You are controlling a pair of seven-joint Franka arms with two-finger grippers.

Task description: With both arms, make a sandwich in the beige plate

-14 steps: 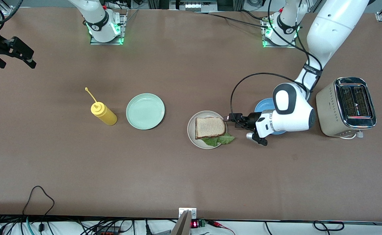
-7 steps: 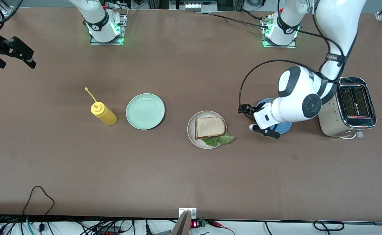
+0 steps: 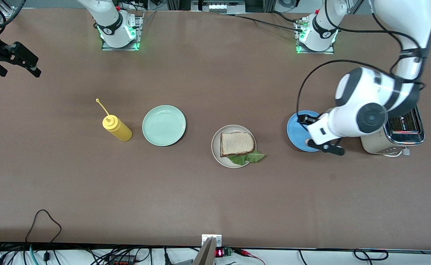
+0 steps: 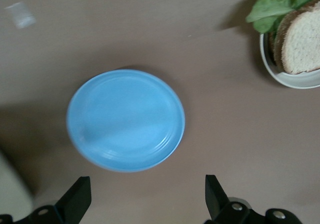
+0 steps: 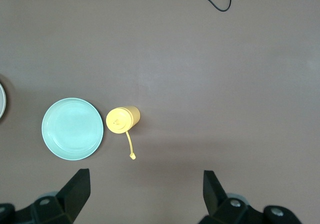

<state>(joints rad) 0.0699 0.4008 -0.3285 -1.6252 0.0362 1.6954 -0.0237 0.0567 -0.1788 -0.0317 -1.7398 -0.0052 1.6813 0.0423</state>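
The sandwich [image 3: 237, 143] lies on the beige plate [image 3: 215, 147] at mid-table: a bread slice on top, with a green lettuce leaf [image 3: 248, 157] sticking out over the rim on the side nearer the front camera. My left gripper [image 3: 304, 119] is open and empty, up in the air over the blue plate [image 3: 297, 132]. In the left wrist view its fingers [image 4: 75, 201] stand wide apart above the blue plate [image 4: 126, 120], with the sandwich [image 4: 300, 38] at the edge. My right gripper [image 3: 18, 70] is open and empty and waits high at the right arm's end.
A pale mint-green plate [image 3: 164, 125] and a yellow squeeze bottle [image 3: 116, 128] stand toward the right arm's end; both show in the right wrist view, the plate [image 5: 72, 129] beside the bottle [image 5: 122, 119]. A silver toaster [image 3: 396, 121] stands at the left arm's end, beside the blue plate.
My left gripper has drawn back from beside the sandwich toward the left arm's end, and now hangs over the blue plate. The right arm has not moved.
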